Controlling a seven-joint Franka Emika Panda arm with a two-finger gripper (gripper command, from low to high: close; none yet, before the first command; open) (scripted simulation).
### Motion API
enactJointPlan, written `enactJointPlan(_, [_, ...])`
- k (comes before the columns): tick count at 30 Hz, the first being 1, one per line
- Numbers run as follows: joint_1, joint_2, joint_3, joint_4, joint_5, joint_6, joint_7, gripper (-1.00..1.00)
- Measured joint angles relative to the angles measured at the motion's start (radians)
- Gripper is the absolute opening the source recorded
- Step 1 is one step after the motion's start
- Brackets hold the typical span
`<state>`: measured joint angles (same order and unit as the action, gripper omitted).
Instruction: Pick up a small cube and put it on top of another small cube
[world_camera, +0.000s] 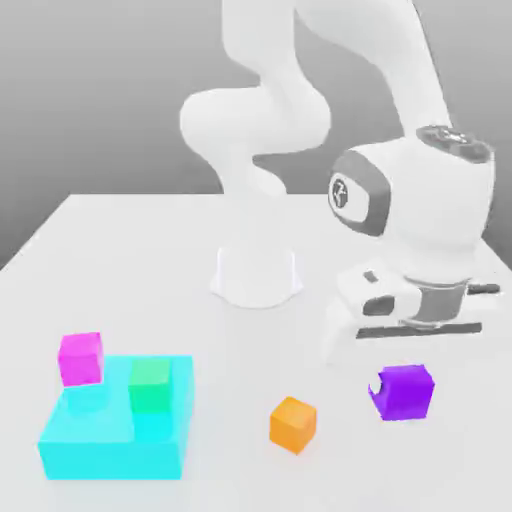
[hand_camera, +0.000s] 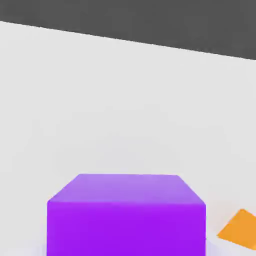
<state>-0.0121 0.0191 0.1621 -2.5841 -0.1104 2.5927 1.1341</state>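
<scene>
Purple and plain, the small cube (world_camera: 404, 391) is held above the white counter (world_camera: 120, 260) at the exterior view's right, directly beneath the robot's hand, with the orange cube (world_camera: 293, 424) near it toward the exterior view's left. In the hand view the purple cube (hand_camera: 126, 215) is close under the camera, its top face flat and level, and a corner of the orange cube (hand_camera: 239, 229) shows just beside it.

Whether the tool is wide or narrow I cannot tell from these pictures; the purple cube appears to be held.

The cube looks rigid and light, with smooth flat faces, so it should take a firm squeeze without deforming, though the smooth sides could slip if gripped near an edge. The best hold is probably across two opposite side faces, at mid-height, squared to them.

There is no true container here. At the exterior view's left a cyan stepped block (world_camera: 115, 430) rests on the counter, carrying a green cube (world_camera: 150, 385) on its upper surface, and a magenta cube (world_camera: 80, 358) sits at its far corner
</scene>
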Motion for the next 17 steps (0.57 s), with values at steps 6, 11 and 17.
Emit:
enactJointPlan(6, [-0.187, -0.179, -0.131, -0.063, 0.068, -0.109, -0.04, -1.0])
enactJointPlan(11, [-0.264, -0.182, -0.215, -0.108, 0.097, -0.062, -0.057, -1.0])
enactJointPlan(17, [-0.265, -0.096, -0.22, -0.127, 0.103, 0.042, -0.062, 1.0])
